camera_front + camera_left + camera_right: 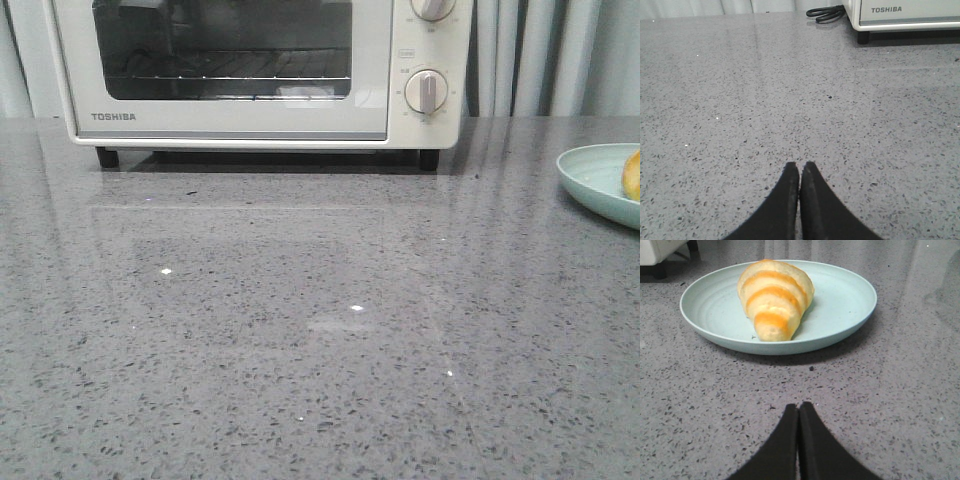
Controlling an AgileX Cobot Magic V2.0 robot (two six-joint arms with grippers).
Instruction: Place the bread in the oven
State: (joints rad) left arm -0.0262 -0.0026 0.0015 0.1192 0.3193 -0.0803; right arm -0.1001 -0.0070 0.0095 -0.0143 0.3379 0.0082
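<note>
The cream-white TOSHIBA oven (pixel 250 75) stands at the back of the grey speckled counter with its door closed; its front corner (pixel 905 15) also shows in the left wrist view. The striped golden bread (pixel 774 297) lies on a pale green plate (pixel 845 305); only a sliver of bread (pixel 632 175) shows at the front view's right edge. My right gripper (pixel 799 406) is shut and empty, low over the counter a short way in front of the plate. My left gripper (pixel 800 165) is shut and empty, well away from the oven. Neither arm appears in the front view.
A coiled black power cord (pixel 826 13) lies beside the oven. The plate (pixel 595 180) sits at the counter's right side. Pale curtains (pixel 550 55) hang behind. The oven has two round knobs (pixel 427 92) on its right panel.
</note>
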